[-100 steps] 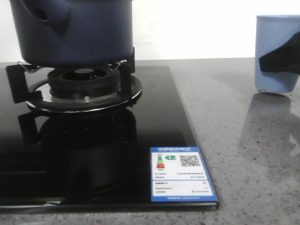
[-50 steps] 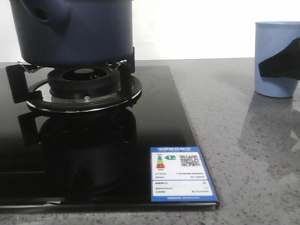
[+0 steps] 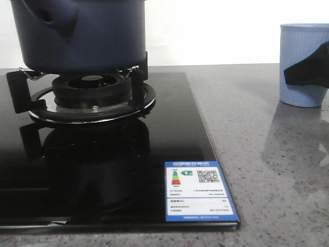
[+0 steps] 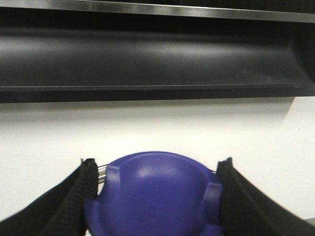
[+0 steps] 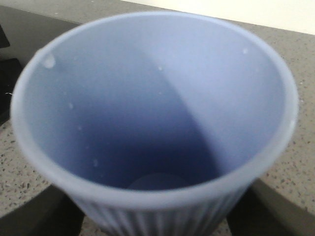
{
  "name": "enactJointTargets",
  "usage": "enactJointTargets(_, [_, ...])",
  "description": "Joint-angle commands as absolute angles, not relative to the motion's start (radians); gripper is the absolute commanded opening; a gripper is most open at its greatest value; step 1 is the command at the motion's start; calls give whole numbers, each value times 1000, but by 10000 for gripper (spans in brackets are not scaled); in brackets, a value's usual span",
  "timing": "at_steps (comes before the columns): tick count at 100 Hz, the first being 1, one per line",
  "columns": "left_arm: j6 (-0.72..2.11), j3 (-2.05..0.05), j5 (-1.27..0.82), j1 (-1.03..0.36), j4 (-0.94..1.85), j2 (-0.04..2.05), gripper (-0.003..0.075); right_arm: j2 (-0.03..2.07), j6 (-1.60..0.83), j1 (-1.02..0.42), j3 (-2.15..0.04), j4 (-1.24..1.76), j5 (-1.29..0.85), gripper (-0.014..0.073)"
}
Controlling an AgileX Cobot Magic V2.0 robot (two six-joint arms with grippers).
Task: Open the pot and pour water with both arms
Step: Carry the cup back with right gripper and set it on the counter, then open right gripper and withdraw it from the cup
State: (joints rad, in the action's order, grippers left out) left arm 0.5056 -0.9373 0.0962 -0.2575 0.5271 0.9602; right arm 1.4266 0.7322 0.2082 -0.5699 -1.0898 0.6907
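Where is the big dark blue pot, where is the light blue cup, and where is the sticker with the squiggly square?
pot (image 3: 97, 36): front view, on its matte side wall.
cup (image 3: 298, 51): front view, on its ribbed side.
sticker (image 3: 199, 191): front view, on the label's middle.

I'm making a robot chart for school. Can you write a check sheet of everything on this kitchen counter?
Surface: grey speckled counter with a black glass hob.
Job's things: pot sits on the burner stand; lid held away from it; cup off the counter.
Clutter: energy label on the hob corner.
Grippers: left gripper shut on the lid; right gripper shut on the cup.
Cables: nothing seen.
Surroundings: white wall; dark shelf above.
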Motion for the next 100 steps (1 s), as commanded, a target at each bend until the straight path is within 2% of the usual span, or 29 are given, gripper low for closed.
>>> enactJointTargets(1, [506, -974, 194, -255, 519, 939, 316, 1403, 728, 214, -591, -1064, 716, 279])
enactJointTargets(8, [506, -974, 194, -255, 519, 939, 316, 1403, 732, 214, -591, -1064, 711, 358])
enactJointTargets(22, [506, -974, 194, -255, 519, 939, 316, 1403, 731, 214, -590, -1064, 712, 599])
enactJointTargets(29, [506, -974, 194, -255, 519, 939, 316, 1403, 737, 214, -590, -1064, 712, 659])
enactJointTargets(53, [506, -974, 194, -255, 519, 939, 316, 1390, 833, 214, -587, -1130, 727, 661])
enactJointTargets(100, [506, -974, 194, -255, 519, 939, 316, 1201, 906, 214, -462, -1176, 608, 661])
